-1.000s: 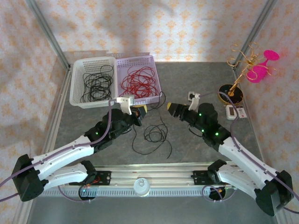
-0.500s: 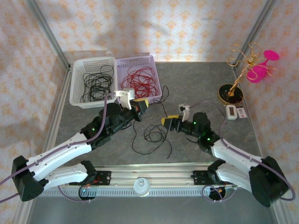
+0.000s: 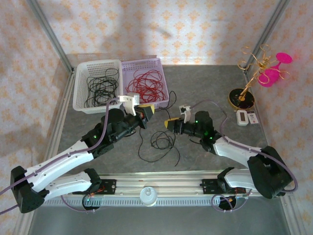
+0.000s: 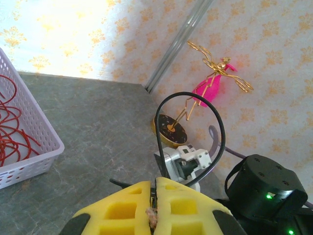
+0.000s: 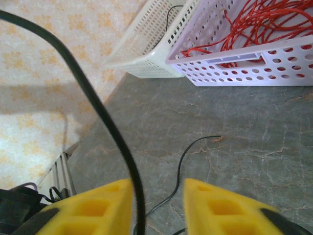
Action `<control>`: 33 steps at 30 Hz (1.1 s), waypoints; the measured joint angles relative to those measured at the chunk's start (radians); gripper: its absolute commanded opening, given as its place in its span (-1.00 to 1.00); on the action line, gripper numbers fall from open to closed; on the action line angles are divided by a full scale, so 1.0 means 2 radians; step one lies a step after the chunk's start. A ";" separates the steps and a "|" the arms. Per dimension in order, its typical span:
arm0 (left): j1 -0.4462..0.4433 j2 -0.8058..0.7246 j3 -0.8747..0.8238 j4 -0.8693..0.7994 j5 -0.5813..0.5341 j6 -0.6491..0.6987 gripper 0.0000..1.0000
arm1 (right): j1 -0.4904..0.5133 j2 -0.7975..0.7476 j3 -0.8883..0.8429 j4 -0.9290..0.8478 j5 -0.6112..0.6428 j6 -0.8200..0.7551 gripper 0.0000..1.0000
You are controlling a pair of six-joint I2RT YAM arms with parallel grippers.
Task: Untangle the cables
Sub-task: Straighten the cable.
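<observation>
Pads of left gripper, yellow and square-pocketed, pinch a thin black cable loop; right gripper pads stand spread around one strand.

No text, label or number can be read anywhere

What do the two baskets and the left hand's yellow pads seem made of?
White basket and lilac basket: smooth moulded plastic, judging by their perforated walls. Yellow pads on the left hand, shut on a black cable: probably soft foam or rubber, matte, with square pockets.
</observation>
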 measured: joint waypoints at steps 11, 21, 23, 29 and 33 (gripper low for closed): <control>-0.001 -0.013 0.022 -0.041 0.016 0.002 -1.00 | -0.010 0.010 0.028 -0.032 0.111 -0.015 -1.00; -0.048 -0.043 0.030 -0.083 0.046 -0.023 -1.00 | -0.049 0.038 0.096 -0.038 0.255 -0.029 -1.00; -0.054 -0.047 0.030 -0.101 0.043 -0.029 -1.00 | -0.060 0.038 0.110 -0.038 0.280 -0.032 -1.00; -0.073 -0.085 0.030 -0.135 0.020 -0.033 -1.00 | -0.124 0.041 0.122 -0.026 0.316 -0.028 -1.00; -0.073 -0.105 0.030 -0.166 -0.014 -0.036 -1.00 | -0.161 0.051 0.122 -0.025 0.321 -0.020 -1.00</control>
